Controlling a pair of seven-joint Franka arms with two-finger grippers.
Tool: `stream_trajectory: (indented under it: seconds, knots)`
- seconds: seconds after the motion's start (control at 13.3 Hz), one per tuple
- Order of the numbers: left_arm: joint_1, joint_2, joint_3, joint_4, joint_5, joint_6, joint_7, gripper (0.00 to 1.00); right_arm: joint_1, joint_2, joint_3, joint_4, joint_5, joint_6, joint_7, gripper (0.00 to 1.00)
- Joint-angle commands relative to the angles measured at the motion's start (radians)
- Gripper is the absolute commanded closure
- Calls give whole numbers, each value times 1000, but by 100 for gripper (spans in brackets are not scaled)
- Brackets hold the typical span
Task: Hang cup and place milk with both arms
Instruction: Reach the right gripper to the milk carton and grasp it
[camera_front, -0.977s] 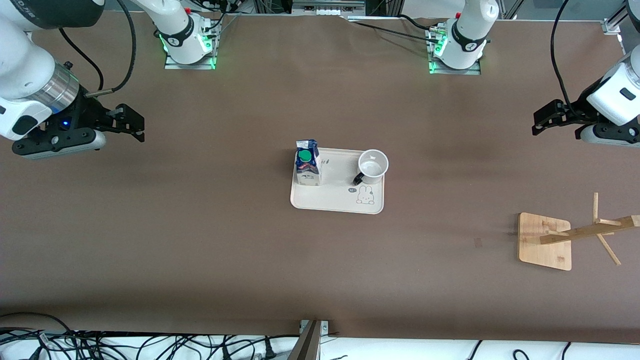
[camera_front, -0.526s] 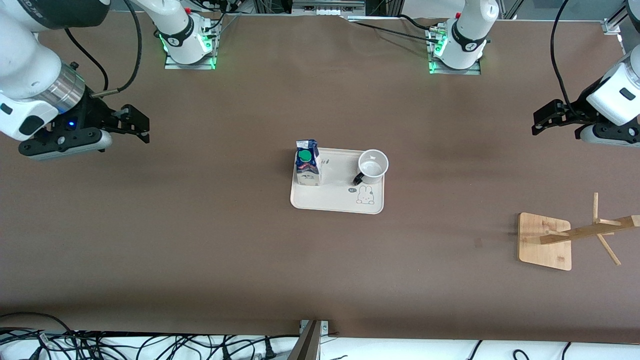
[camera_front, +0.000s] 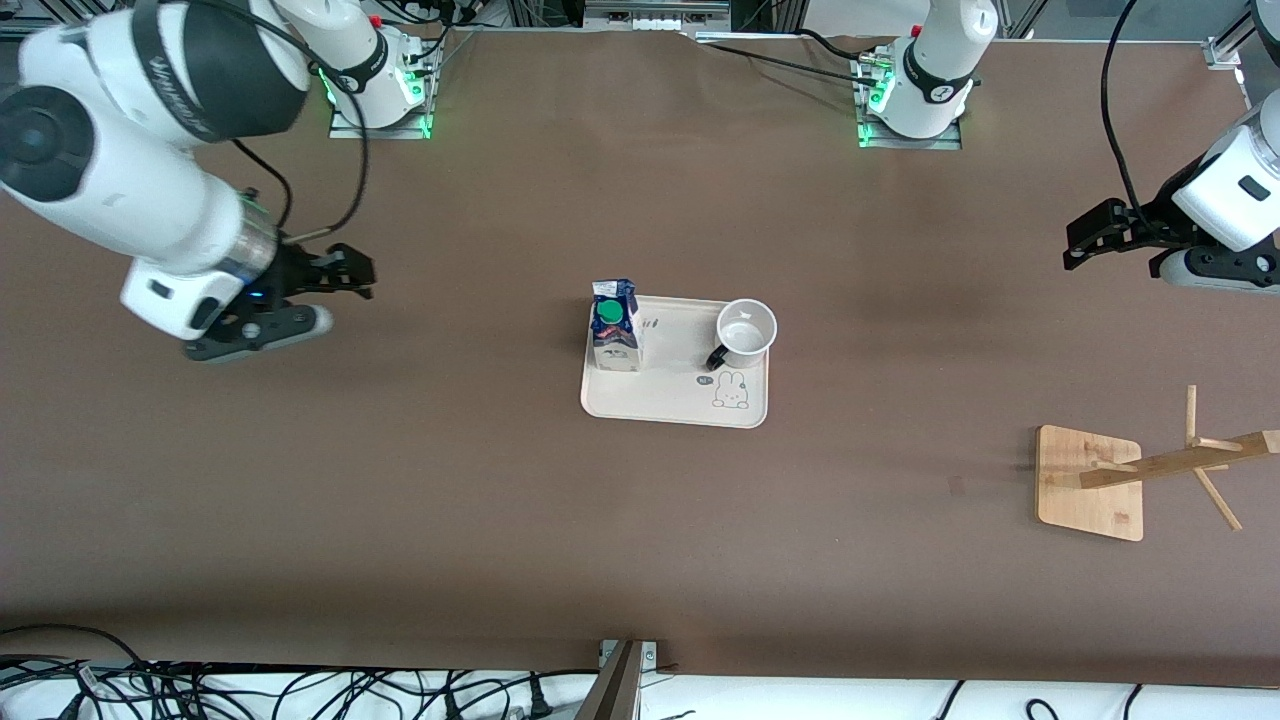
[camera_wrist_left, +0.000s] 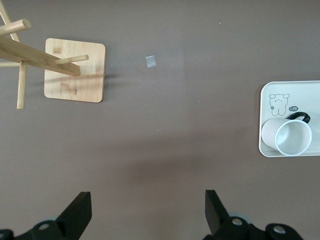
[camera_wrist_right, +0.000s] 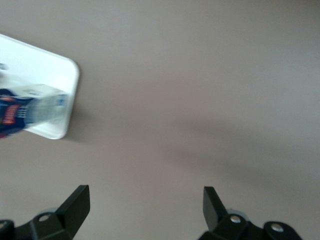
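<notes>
Currently approaching: right gripper (camera_front: 345, 275), fingers apart, at 9 o'clock of milk (camera_front: 613, 325) (untouched); next, straddle carton. Left gripper (camera_front: 1085, 238) waits, fingers apart.

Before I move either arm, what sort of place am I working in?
Likely a robotics lab bench: brown table, loose cables along its edge, staged tray and wooden rack.

We see a wide desk (camera_front: 480, 520) covered in plain brown matting, a white strip along its near edge, a tangle of black cables (camera_front: 250, 690) lying there, metal framing (camera_front: 655, 15) along its top edge, even light overhead
</notes>
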Motion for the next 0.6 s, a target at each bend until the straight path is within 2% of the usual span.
stream_trajectory:
  seconds: [0.0,0.3,0.53]
  knots:
    - [-4,16,3,37,-4,-27,7,0,120,36,8,6,56,90,251,0]
    - [-6,16,3,37,-4,-29,7,0,299,155,7,12,33,276,512,0]
    - [-4,16,-7,37,-4,-30,7,0,376,240,7,12,-21,379,612,0]
